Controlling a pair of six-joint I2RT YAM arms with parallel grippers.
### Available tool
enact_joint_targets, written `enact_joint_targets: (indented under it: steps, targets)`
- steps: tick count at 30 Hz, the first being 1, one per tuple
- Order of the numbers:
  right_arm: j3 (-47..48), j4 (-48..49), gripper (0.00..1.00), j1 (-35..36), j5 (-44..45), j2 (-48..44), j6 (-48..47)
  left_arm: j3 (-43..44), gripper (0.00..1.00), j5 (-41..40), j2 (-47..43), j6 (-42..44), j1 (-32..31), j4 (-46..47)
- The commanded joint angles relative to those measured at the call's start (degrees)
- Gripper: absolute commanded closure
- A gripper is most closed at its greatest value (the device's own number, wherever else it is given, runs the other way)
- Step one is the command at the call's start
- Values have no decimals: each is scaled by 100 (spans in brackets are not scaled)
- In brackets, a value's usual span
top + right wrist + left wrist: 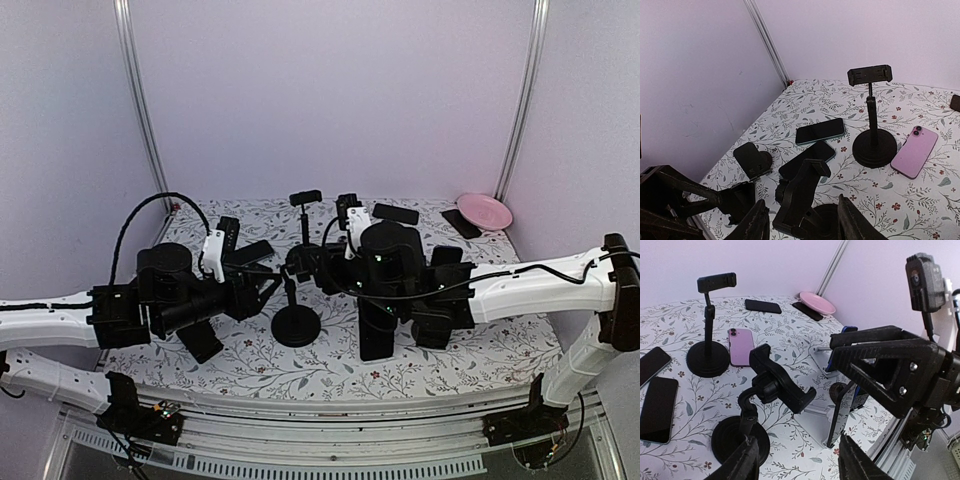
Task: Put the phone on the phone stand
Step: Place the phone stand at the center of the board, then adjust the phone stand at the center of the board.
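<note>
Both arms meet over the middle of the worktop [500, 350], one on either side of the near stand [776, 384]. Its cradle is tilted and holds no phone yet. The left hand [799, 450] is moderately wide. Its fingers [747, 462] are apart, with only the worktop and part of the stand's round base showing between them. The right hand [802, 205] is parted too. The cradle shows in its gap with space on each side, and nothing is gripped. The pink phone [741, 346] lies flat, back up, just beside the base of the far stand [707, 357], which is upright with its clamp level at the top. Two dark phones [659, 402] lie side by side on the left of the worktop. Another [762, 305] lies toward the back wall. A fourth [807, 311] lies just beside the pink plate [817, 302] in the far right corner; I cannot tell whether they touch.
</note>
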Motion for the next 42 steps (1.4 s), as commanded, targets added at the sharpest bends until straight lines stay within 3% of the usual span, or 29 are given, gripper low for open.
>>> enact_joint_targets:
  steps: [1, 13, 28, 37, 42]
  targets:
    - [44, -135, 54, 38, -79, -235, 78, -38, 47, 85, -50, -27, -87, -31]
    - [-29, -270, 48, 49, -197, -381, 142, -42, 48, 104, -3, -89, -90, -43]
    - [-122, -627, 26, 43, -261, -655, 100, 90, 48, -82, 189, -222, -112, -369]
    - [-54, -873, 25, 37, -493, -558, 95, 325, 48, -130, 542, -329, -106, -610]
    - [-132, -952, 32, -321, -1210, -692, 70, 460, 49, -172, 755, -429, -113, -577]
